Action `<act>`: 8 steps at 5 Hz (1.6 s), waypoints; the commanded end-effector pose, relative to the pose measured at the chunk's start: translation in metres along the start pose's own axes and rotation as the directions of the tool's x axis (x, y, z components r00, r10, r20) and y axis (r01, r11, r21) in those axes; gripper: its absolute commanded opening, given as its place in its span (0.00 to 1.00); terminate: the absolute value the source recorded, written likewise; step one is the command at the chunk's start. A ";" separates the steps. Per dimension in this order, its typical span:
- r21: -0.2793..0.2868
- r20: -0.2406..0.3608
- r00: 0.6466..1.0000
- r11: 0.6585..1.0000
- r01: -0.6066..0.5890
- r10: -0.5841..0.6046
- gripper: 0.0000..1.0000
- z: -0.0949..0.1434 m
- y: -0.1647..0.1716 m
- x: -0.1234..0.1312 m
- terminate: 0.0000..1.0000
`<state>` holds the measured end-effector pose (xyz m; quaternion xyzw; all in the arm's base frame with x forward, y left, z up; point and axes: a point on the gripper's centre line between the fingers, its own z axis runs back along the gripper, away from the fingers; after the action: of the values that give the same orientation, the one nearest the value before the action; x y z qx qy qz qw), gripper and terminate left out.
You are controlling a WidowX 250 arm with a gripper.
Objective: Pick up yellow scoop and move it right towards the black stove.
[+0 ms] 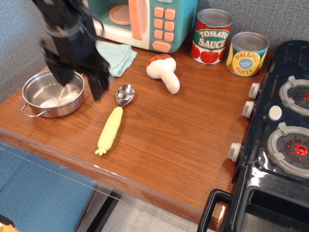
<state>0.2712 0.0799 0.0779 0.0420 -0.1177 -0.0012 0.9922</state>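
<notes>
Jaws spread apart and empty on the black gripper, above the wooden table. The yellow scoop lies just right of them, black stove far right.

Bare wood spans from yellow scoop to black stove.
</notes>
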 end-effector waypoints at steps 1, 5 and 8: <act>-0.016 -0.117 0.993 1.000 0.006 -0.007 1.00 -0.035 -0.029 -0.016 0.00; 0.038 -0.154 0.987 0.999 -0.032 0.038 0.00 -0.056 -0.033 -0.033 0.00; -0.103 0.031 0.995 0.990 0.098 -0.096 0.00 0.001 -0.114 0.003 0.00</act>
<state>0.2740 -0.0379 0.0552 -0.0079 -0.1054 -0.0585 0.9927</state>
